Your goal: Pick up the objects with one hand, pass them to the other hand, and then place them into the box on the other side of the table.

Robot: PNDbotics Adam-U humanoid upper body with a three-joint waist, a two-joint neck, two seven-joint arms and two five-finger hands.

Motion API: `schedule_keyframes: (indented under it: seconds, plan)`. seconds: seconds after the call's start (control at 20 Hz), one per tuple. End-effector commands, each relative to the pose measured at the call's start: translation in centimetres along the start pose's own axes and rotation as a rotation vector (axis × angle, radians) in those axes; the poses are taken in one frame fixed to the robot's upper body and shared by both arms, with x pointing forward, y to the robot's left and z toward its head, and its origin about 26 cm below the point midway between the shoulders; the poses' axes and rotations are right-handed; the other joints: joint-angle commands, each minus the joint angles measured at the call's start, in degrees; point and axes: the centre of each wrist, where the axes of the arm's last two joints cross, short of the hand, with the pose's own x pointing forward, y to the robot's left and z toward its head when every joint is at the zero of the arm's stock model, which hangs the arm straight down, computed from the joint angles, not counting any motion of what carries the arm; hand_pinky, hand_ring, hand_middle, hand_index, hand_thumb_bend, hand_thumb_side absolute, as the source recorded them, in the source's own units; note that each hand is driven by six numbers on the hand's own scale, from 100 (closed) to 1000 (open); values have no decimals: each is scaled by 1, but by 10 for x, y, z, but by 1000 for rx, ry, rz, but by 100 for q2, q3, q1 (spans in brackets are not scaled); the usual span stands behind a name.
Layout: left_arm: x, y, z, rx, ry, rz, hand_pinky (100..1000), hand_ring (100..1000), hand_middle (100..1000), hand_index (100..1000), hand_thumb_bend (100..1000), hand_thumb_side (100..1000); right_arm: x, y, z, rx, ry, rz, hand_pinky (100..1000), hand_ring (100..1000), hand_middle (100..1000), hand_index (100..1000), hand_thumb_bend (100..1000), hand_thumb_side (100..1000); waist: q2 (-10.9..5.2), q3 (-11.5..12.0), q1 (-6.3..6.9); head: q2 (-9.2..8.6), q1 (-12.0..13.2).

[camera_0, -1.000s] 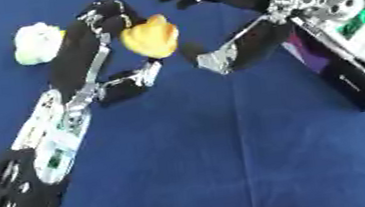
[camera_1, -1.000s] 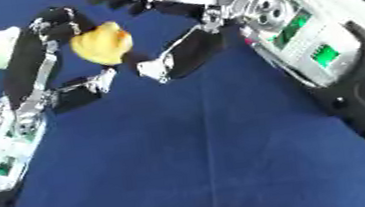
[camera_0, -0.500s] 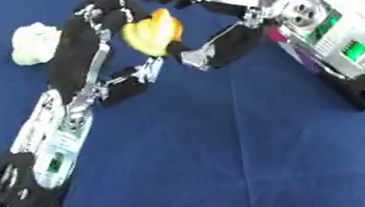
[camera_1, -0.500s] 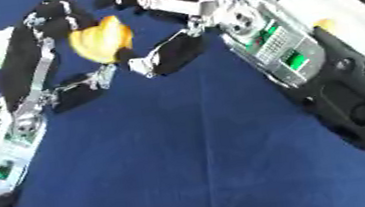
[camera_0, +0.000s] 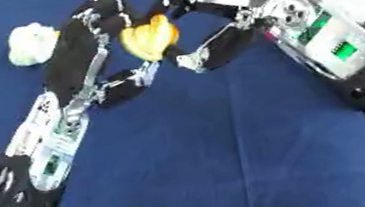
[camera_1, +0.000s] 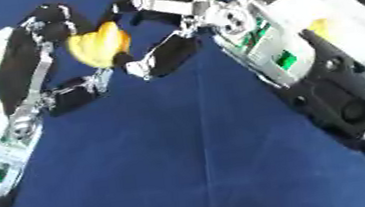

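Over the blue cloth-covered counter (camera_0: 229, 160), the black and silver left hand (camera_0: 95, 46) and the black and silver right hand (camera_0: 211, 26) meet around a small yellow-orange rounded object (camera_0: 149, 38). The left hand's fingers curl over the object's left side and top; its thumb reaches in from below. The right hand's fingers arch over the object from the right, its thumb touching the lower edge. A pale yellow-white lumpy object (camera_0: 32, 43) lies on the counter just left of the left hand.

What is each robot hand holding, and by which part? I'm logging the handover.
The yellow object sits between both: the left robot hand grips its left side, the right robot hand closes on its right.
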Motion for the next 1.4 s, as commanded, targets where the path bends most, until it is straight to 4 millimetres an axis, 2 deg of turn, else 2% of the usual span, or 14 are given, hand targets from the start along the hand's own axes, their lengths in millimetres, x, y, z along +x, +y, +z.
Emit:
schedule_keyframes:
  seconds: [0.05, 0.25, 0.3, 0.35, 0.4, 0.45, 0.5, 0.8, 1.15, 1.25, 1.4]
  plan:
    - [10, 1, -16, 24, -56, 5, 760, 614, 538, 658, 100, 100, 2, -5, 0, -8, 10, -69, 897, 995, 610, 654, 100, 100, -96, -6, 19, -30, -13]
    - [11, -1, -16, 26, -55, -4, 772, 631, 559, 690, 100, 100, 0, -5, 0, 25, 32, -159, 886, 955, 551, 597, 100, 100, -97, -24, 29, -30, -8]
    - [11, -2, -16, 30, -54, -6, 775, 648, 578, 722, 188, 121, -1, -5, 1, 22, 35, -175, 885, 951, 545, 588, 100, 100, -98, -27, 33, -22, -7]
    - [11, -2, -16, 33, -52, -9, 778, 657, 588, 737, 224, 136, -1, -6, 1, 19, 37, -188, 885, 950, 544, 586, 100, 100, -100, -29, 36, -14, -4]
    - [11, -2, -15, 37, -48, -13, 792, 691, 626, 794, 316, 176, -1, -6, 1, 16, 38, -199, 885, 948, 541, 581, 100, 100, -101, -30, 37, -13, -3]
    - [10, -2, -15, 41, -41, -18, 807, 720, 664, 844, 369, 210, -2, -6, 2, 14, 38, -206, 883, 946, 537, 577, 100, 100, -103, -30, 37, -15, -6]
    - [9, -2, -13, 43, -29, -23, 841, 771, 725, 910, 446, 275, -2, -6, 3, 12, 39, -209, 879, 939, 531, 568, 100, 100, -105, -31, 37, -18, -8]
    - [1, -1, -6, 58, 120, -47, 884, 817, 774, 1000, 579, 364, -3, -11, 8, -9, 39, -216, 874, 933, 525, 560, 131, 100, -114, -43, 43, -1, -16]
    - [-17, 6, 8, 35, 302, -78, 880, 806, 763, 1000, 553, 421, -9, -20, 21, -56, 69, -208, 870, 927, 525, 560, 133, 100, -153, -89, 70, 20, 10]
    - [-24, 9, 16, 20, 333, -87, 868, 795, 750, 979, 520, 430, -12, -23, 27, -75, 83, -203, 869, 926, 528, 563, 125, 100, -169, -115, 76, 39, 26]
    - [-38, 17, 32, -15, 371, -114, 857, 788, 732, 911, 415, 422, -17, -33, 43, -128, 108, -200, 870, 926, 531, 567, 102, 100, -194, -159, 93, 69, 51]
